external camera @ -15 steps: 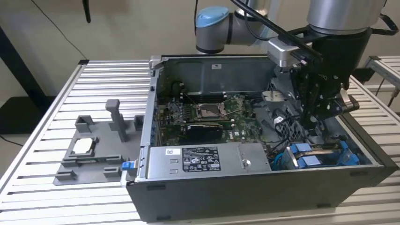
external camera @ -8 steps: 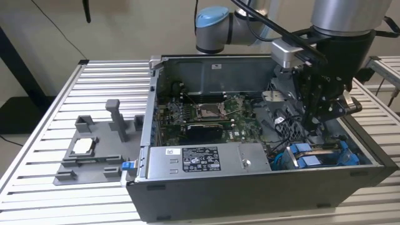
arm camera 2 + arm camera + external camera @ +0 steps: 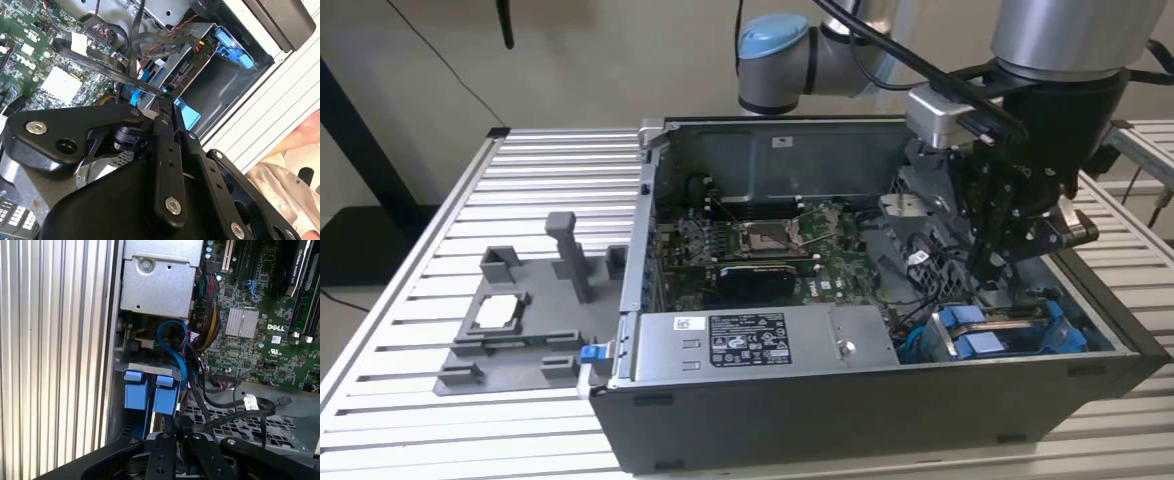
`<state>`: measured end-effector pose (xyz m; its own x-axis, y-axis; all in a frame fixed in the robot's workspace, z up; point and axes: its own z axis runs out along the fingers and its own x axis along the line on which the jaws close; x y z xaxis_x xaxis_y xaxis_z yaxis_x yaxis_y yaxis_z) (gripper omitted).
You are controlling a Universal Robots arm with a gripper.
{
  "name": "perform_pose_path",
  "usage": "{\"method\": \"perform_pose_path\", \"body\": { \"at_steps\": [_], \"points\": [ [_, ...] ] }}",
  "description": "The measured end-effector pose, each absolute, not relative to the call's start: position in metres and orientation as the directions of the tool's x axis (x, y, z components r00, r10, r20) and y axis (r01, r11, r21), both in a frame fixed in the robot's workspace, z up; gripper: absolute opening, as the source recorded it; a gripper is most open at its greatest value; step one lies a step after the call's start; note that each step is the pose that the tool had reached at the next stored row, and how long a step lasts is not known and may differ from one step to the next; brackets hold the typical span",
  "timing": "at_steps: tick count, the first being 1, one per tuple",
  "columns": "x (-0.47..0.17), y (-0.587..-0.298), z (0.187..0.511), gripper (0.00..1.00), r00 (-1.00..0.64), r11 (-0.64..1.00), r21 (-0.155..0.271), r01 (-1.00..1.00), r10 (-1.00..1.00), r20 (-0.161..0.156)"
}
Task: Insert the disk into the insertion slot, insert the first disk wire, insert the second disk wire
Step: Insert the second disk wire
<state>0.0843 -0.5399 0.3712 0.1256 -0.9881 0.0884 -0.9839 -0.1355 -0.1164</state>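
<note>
Claw hangs inside the open computer case, just above the insertion slot at the case's corner on the exterior view's right. I see its black fingers drawn close together, pinching a thin black cable. In the first wrist view the slot's blue plastic fittings sit directly beyond the fingertips, with a blue cable looping beside them. I cannot confirm the disk in any view. Grey fixture tray rests on the slatted worktop, well apart.
</note>
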Motion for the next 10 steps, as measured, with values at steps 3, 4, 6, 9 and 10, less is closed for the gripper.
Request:
{"method": "perform_pose_path", "body": {
  "at_steps": [3,4,6,9,10],
  "points": [
    [0.0845,-0.5402,0.3706,0.16,0.124,-0.129,-0.122,-0.984,-0.991,0.047],
    [0.0846,-0.5405,0.3704,0.16,0.124,-0.127,-0.123,-0.984,-0.992,0.035],
    [0.0863,-0.5425,0.3702,0.16,0.124,-0.127,-0.120,-0.985,-0.992,0.033],
    [0.0913,-0.5450,0.3697,0.16,0.124,-0.127,-0.100,-0.987,-0.992,0.030],
    [0.0939,-0.5458,0.3694,0.16,0.125,-0.127,-0.091,-0.988,-0.992,0.029]
  ]
}}
